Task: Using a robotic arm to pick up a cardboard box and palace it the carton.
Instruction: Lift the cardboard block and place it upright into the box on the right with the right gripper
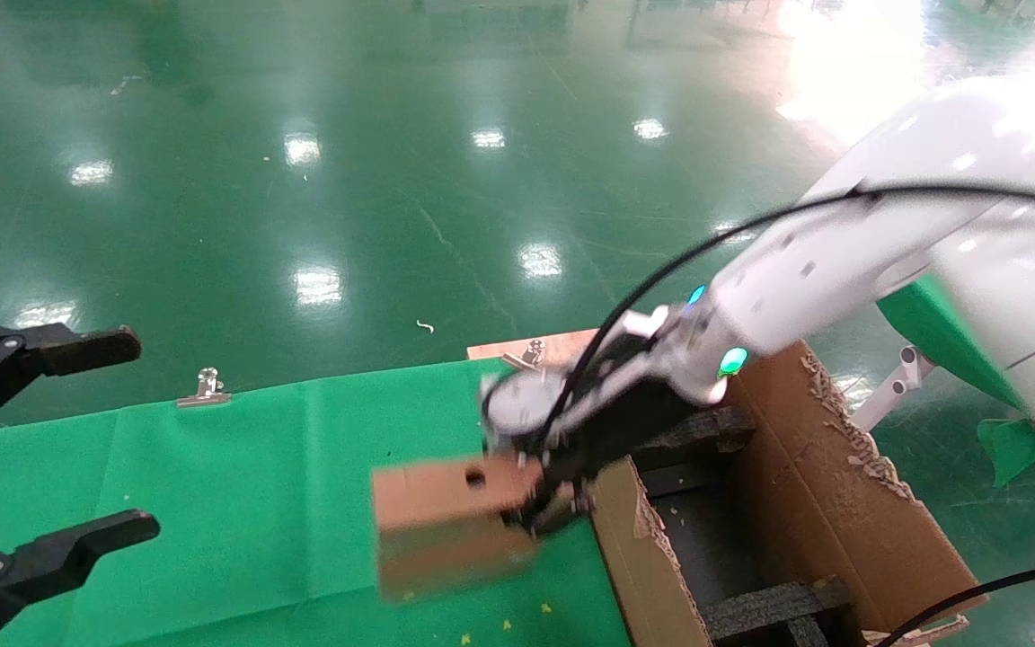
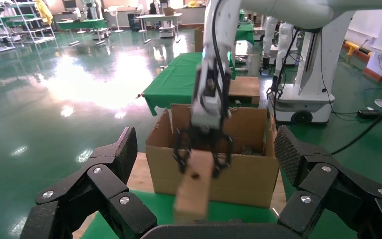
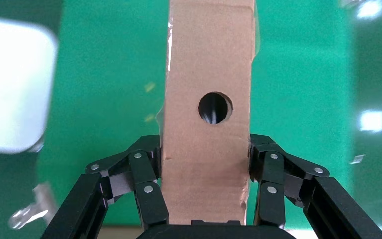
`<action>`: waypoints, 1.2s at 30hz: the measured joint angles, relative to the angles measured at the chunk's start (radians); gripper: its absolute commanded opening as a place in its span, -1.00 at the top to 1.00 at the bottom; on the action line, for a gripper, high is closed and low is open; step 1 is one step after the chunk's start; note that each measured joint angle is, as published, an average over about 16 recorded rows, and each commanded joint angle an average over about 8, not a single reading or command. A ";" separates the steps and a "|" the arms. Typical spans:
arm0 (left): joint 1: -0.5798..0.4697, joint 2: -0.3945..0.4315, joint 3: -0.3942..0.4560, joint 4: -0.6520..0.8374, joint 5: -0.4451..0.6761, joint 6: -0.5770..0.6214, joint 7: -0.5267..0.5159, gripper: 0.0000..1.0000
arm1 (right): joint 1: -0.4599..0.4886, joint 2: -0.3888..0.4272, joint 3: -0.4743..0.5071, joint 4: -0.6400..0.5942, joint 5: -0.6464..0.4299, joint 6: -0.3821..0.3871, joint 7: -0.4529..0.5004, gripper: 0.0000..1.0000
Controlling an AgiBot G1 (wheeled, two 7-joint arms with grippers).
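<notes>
Above the green tabletop [image 1: 239, 503], just beside the near wall of the carton [image 1: 850, 503], the right gripper [image 1: 543, 503] holds the cardboard box [image 1: 446, 526] clear of the cloth. Its jaws are closed on the box's two broad faces, and the wrist view shows the fingers [image 3: 146, 191] pressing in at either side of the narrow face, just under the round hole. Gripping across the thin dimension looks like the sensible choice: the jaws can span it, and the long body of the box hangs out beyond them, away from the wrist.

From the left wrist view the box [image 2: 195, 186] dangles in front of the carton [image 2: 214, 174], lower than the carton's rim, so it is not yet inside. The white robotic arm [image 1: 841, 261] reaches down from the right, passing over the carton's open top, which puts the box on the tabletop side of the torn flaps. I judge that the box must rise above the near wall before it can travel across and go down among the black foam inserts [image 1: 769, 607]; the ragged flap edges could catch a corner if it travels low.

The left gripper [image 1: 41, 458] waits at the tabletop's far left, well apart from the box, its jaws spread wide and holding nothing. Metal clips [image 1: 205, 388] pin the cloth at its far edge
</notes>
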 measured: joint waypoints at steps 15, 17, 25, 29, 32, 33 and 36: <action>0.000 0.000 0.000 0.000 0.000 0.000 0.000 -1.00 | 0.306 0.059 -0.076 -0.167 0.095 -0.030 -0.063 1.00; 0.000 0.000 0.000 0.000 0.000 0.000 0.000 -1.00 | 0.340 0.071 -0.109 -0.174 0.104 -0.031 -0.066 1.00; 0.000 0.000 0.000 0.000 0.000 0.000 0.000 -1.00 | 0.453 0.164 -0.265 -0.157 0.134 -0.034 -0.054 1.00; 0.000 0.000 0.000 0.000 0.000 0.000 0.000 -1.00 | 0.510 0.238 -0.354 -0.126 0.138 -0.035 -0.032 1.00; 0.000 0.000 0.000 0.000 0.000 0.000 0.000 -1.00 | 0.552 0.299 -0.425 -0.094 0.133 -0.035 -0.007 1.00; 0.000 0.000 0.000 0.000 0.000 0.000 0.000 -1.00 | 0.566 0.320 -0.449 -0.082 0.131 -0.035 0.002 1.00; 0.000 0.000 0.000 0.000 0.000 0.000 0.000 -1.00 | 0.606 0.380 -0.520 -0.042 0.122 -0.035 0.034 1.00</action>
